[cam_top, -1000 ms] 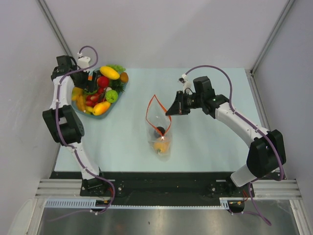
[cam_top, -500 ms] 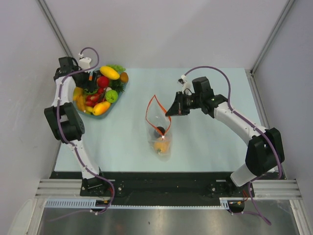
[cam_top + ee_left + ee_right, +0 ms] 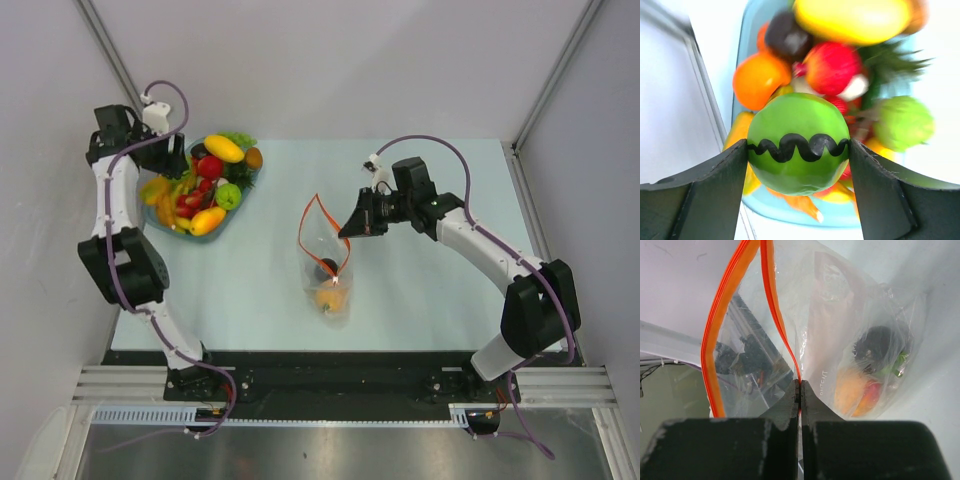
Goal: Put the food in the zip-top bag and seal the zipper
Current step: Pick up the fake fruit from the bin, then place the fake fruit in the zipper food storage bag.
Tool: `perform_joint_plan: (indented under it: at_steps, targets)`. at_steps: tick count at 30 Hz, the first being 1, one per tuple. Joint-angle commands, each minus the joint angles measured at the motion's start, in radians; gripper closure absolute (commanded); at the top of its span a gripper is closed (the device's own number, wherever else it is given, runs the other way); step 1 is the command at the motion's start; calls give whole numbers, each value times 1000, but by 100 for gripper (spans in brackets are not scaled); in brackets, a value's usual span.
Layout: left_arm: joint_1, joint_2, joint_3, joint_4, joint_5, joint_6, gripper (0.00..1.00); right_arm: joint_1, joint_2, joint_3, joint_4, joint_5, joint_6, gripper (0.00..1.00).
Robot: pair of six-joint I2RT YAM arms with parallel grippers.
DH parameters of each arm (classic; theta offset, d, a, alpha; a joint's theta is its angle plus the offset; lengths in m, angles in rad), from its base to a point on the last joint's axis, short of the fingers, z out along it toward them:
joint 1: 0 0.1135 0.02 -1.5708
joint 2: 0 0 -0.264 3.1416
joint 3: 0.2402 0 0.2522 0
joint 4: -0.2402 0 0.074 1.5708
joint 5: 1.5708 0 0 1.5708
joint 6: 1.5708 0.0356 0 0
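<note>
A round green toy fruit with a black wavy line (image 3: 797,145) sits between the two fingers of my left gripper (image 3: 798,150), which touch it on both sides and hold it above the heaped food (image 3: 205,185). In the top view that gripper (image 3: 165,160) is at the dish's left rim. The zip-top bag (image 3: 325,260) lies mid-table with its mouth open. Inside it are a dark piece (image 3: 879,344) and an orange one (image 3: 852,387). My right gripper (image 3: 800,385) is shut on the near side of the red-orange zipper (image 3: 715,355) and holds that edge up.
The bluish dish (image 3: 747,30) at the table's back left holds several more toy fruits: yellow, red, orange, dark and light green. A wall and a metal frame post stand close to the left of the dish.
The left arm has risen at the dish's left rim, and its jaws have narrowed onto the green fruit. The right arm and the bag have stayed put.
</note>
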Motion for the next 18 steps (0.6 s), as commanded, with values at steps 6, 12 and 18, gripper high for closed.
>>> perform_joint_plan:
  at_steps: [6,12,18]
  targets:
    - [-279,-500,-133,-72,264,-119,58,17,-6,30,49,-27,5,100]
    - [-658,-687,-391,79,206,-260,57,25,-24,32,57,-31,8,100]
    - [-874,-684,-572,137,98,-288,57,28,-52,27,47,-33,8,100]
